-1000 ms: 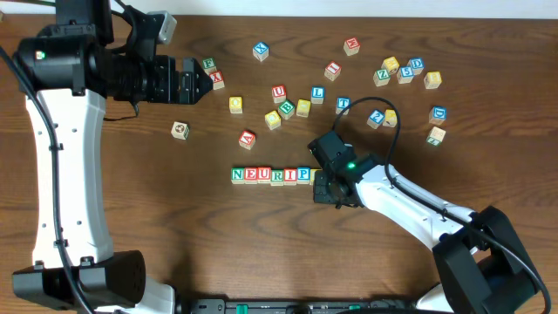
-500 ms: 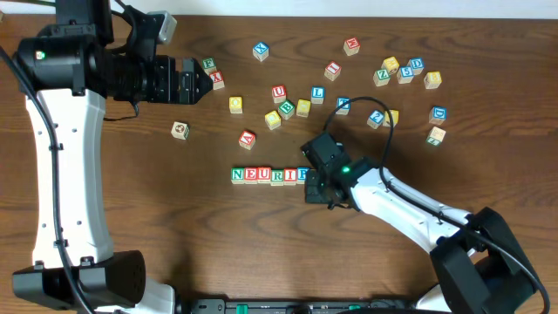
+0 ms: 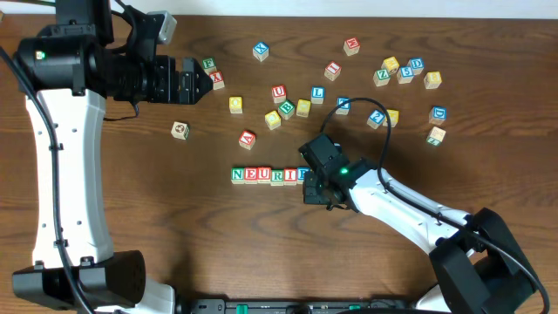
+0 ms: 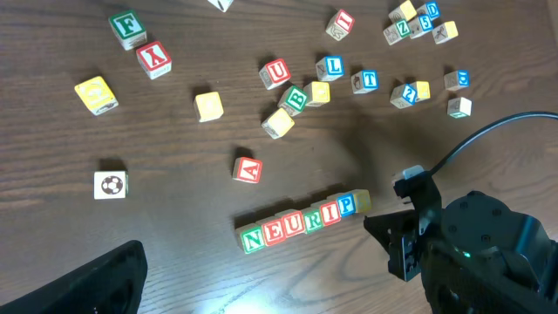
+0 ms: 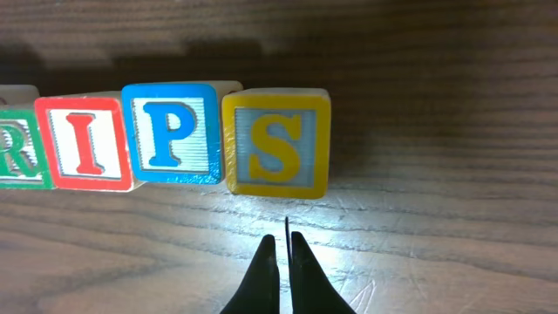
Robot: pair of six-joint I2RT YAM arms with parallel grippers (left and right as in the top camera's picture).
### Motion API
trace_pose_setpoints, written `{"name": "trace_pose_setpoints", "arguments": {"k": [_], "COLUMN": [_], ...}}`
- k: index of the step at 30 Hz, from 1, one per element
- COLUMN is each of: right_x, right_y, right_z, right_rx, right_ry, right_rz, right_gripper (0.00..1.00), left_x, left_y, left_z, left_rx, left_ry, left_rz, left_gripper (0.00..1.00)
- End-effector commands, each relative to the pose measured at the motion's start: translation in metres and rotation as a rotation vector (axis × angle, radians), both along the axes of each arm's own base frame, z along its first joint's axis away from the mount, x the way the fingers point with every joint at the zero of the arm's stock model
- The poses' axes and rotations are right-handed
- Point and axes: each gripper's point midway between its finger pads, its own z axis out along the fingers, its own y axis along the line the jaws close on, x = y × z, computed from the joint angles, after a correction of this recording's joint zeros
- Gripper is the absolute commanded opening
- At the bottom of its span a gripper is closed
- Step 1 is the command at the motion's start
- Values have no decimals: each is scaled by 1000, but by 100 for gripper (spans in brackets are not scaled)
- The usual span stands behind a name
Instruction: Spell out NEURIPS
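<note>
Right jaws are pressed together, tips just short of the yellow S cube (image 5: 275, 144) on the surface (image 3: 174, 227) — not touching it. The S sits flush against the P (image 5: 171, 133), ending the NEURIPS row (image 3: 270, 175). Left jaws are spread wide, empty, up by the F cube (image 3: 208, 64) — spare cubes (image 3: 317, 93) lie scattered beyond.

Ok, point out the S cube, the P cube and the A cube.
S cube (image 5: 275, 142): right wrist view, on the yellow letter in the middle of its top face.
P cube (image 5: 172, 133): right wrist view, on the blue letter.
A cube (image 4: 248, 169): left wrist view, on its red-lettered top face.
</note>
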Motion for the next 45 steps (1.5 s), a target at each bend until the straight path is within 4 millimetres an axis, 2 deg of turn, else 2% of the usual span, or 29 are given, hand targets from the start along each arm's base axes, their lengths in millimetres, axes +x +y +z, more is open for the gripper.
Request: {"name": "trace_pose_setpoints", "arguments": {"k": [1,20,35,45], "right_x": [2,8,-15,-13], "right_y": [-6,-3,9,6], "right_z": [-3,-1,-4,-19], "right_rx": [-46,-35,7,-89], "right_ry": [-25,-52,37,-3], "right_rz": [3,14,47,65], "right_gripper": [1,1,1,1], "left_x": [-1,-1,-1,-1], "left_y": [0,0,0,0], "left_z": [8,8,8,8], "left_rx": [-1,-1,-1,-1], "left_ry": [-29,-29,-29,-29], "left_rz": [-12,-12,-12,-12], "left_gripper": [98,98,98,98]}}
